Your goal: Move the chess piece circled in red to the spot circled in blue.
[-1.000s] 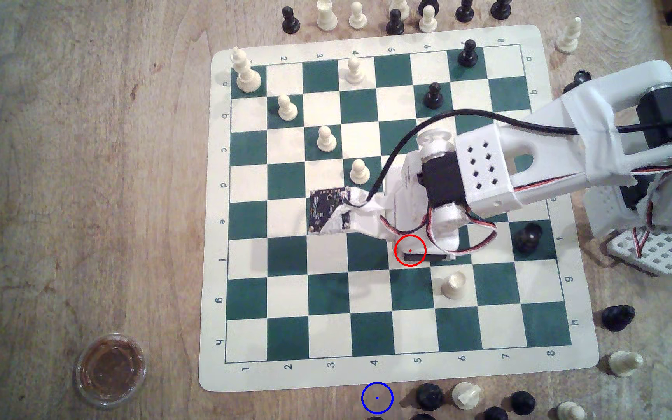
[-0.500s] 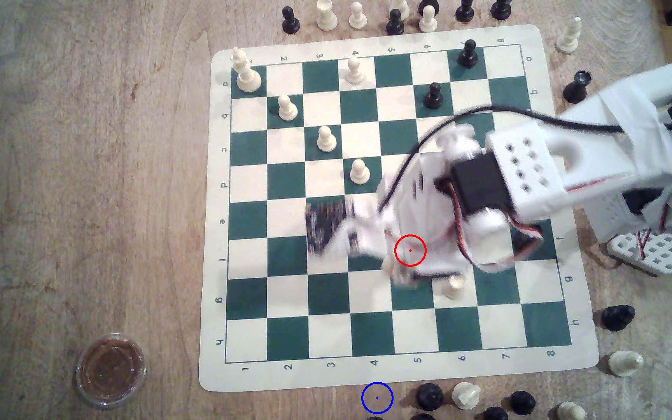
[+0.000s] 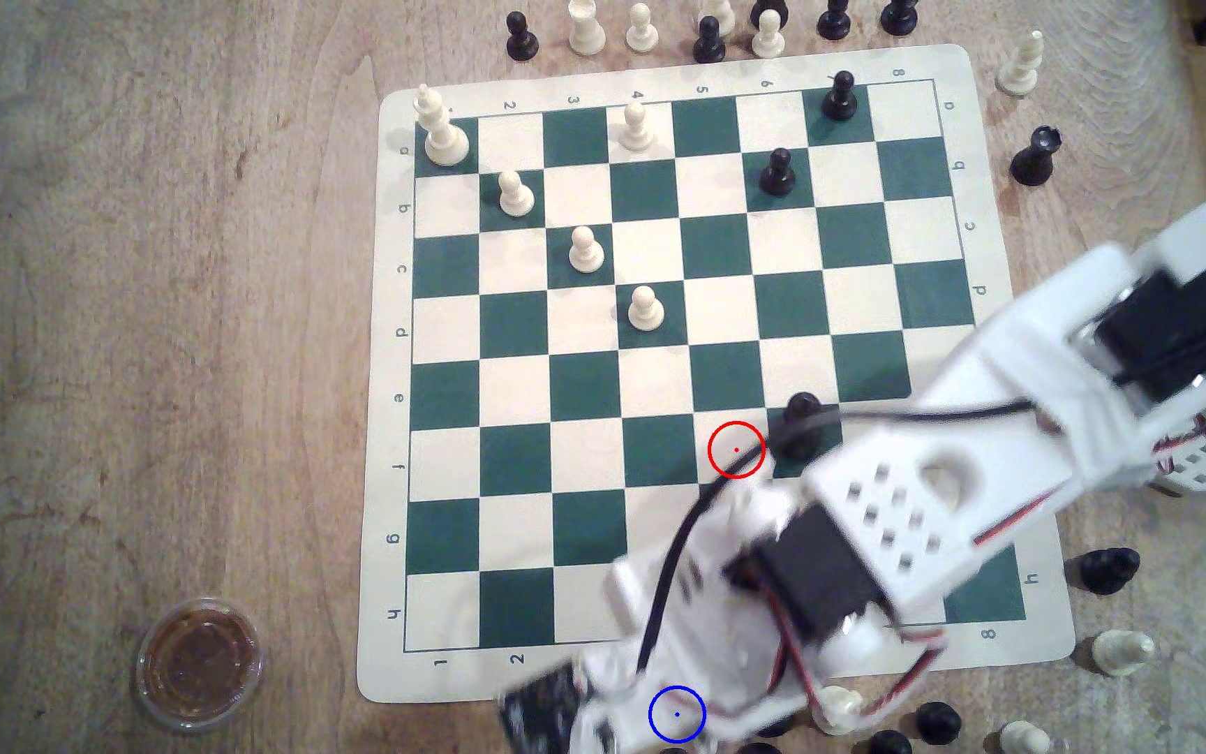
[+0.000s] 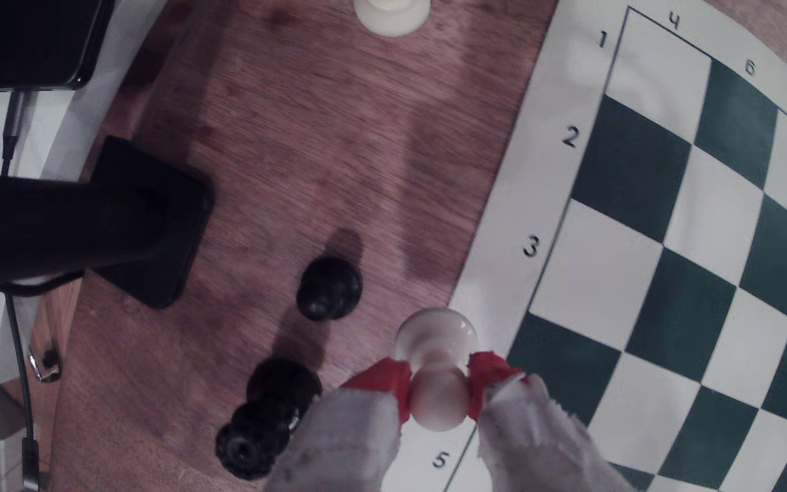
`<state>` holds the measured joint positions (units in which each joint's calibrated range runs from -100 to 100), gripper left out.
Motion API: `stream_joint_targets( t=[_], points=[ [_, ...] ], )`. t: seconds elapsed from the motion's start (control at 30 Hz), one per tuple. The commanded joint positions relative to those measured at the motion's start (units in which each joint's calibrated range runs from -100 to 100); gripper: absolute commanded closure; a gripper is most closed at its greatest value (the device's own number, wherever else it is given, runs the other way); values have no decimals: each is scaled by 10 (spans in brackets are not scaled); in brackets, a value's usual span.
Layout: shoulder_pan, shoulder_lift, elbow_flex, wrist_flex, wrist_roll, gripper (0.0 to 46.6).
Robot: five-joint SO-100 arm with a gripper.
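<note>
Worn wood of the surface (image 3: 150, 362) carries the green-and-cream chess board (image 3: 658, 667), which lies where it lay a second ago. My arm (image 3: 948, 464) has swung from the middle of the board down to its near edge in the exterior view, and it shows blurred there. That move has uncovered a black piece (image 3: 802, 428) just to the exterior view's right of the red ring (image 3: 736, 449), whose square now stands bare. My wrist now covers most of the blue ring (image 3: 677, 714) on the wood just off the board's edge. In the wrist view my claw (image 4: 439, 395) is clenched on the white pawn (image 4: 436, 364), its red-tipped fingers (image 4: 394, 385) pinching the ball head from both sides. The pawn hangs over the board's cream border by the numbers, with two black pieces (image 4: 287, 369) lying on the wood close beside it.
</note>
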<state>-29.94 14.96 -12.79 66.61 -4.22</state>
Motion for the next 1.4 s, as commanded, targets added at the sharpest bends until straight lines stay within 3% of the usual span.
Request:
stream_joint_targets(
  t=[0.0, 1.17, 1.37],
  points=[
    [-19, 26, -91, 2, -1, 464],
    [-2, 123, -97, 9, 2, 460],
    [-3, 123, -97, 9, 1, 420]
  ],
)
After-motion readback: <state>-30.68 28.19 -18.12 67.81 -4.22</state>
